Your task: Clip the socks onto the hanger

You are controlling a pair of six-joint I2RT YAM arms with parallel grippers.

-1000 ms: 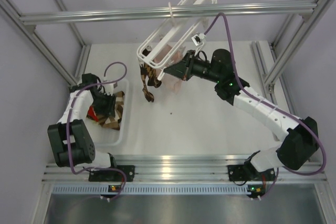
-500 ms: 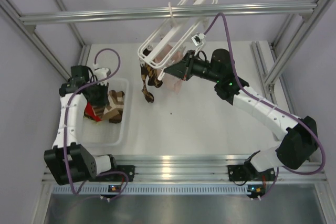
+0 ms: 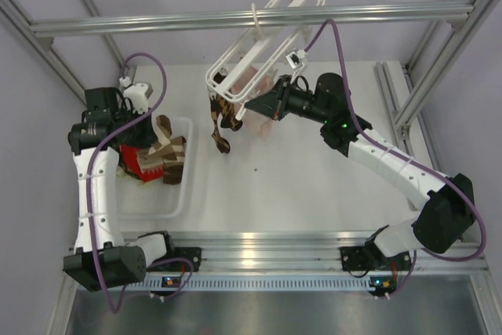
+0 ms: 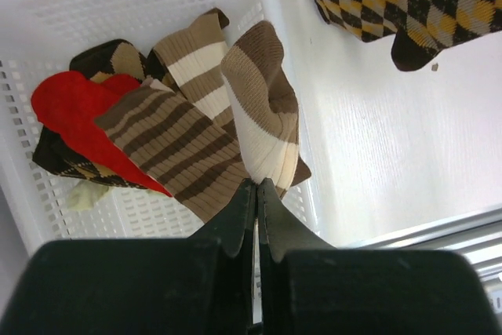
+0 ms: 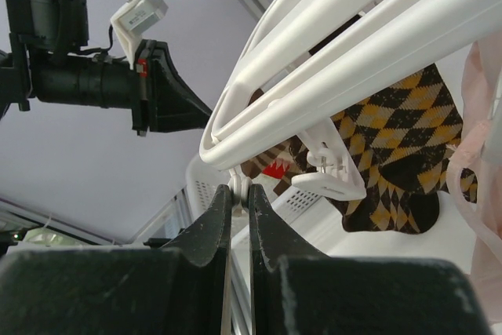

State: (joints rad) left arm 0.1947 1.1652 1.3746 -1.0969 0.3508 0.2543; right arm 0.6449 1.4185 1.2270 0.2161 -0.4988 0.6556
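Observation:
My left gripper [image 4: 256, 182] is shut on a brown, tan and cream striped sock [image 4: 263, 107] and holds it above the white basket [image 4: 118, 5]. From above, the gripper [image 3: 154, 128] and sock [image 3: 166, 145] are over the basket's back part. More striped socks [image 4: 169, 143] lie in the basket. The white hanger [image 3: 259, 52] hangs tilted from the rail. My right gripper [image 3: 252, 105] is shut on one of its clips, at the hanger's lower end. In the right wrist view the jaws [image 5: 241, 188] pinch that clip's tabs under the hanger [image 5: 353, 45].
A brown and yellow argyle sock [image 3: 223, 119] hangs from the hanger, beside a pale pink sock [image 3: 265, 119]. A red sock [image 4: 74, 107] lies in the basket [image 3: 176, 202]. The grey aluminium rail [image 3: 157, 21] crosses overhead. A free clip [image 5: 329, 182] hangs near my right jaws.
My left arm has risen, lifting the striped sock up out of the pile in the basket. The right arm and hanger have not moved.

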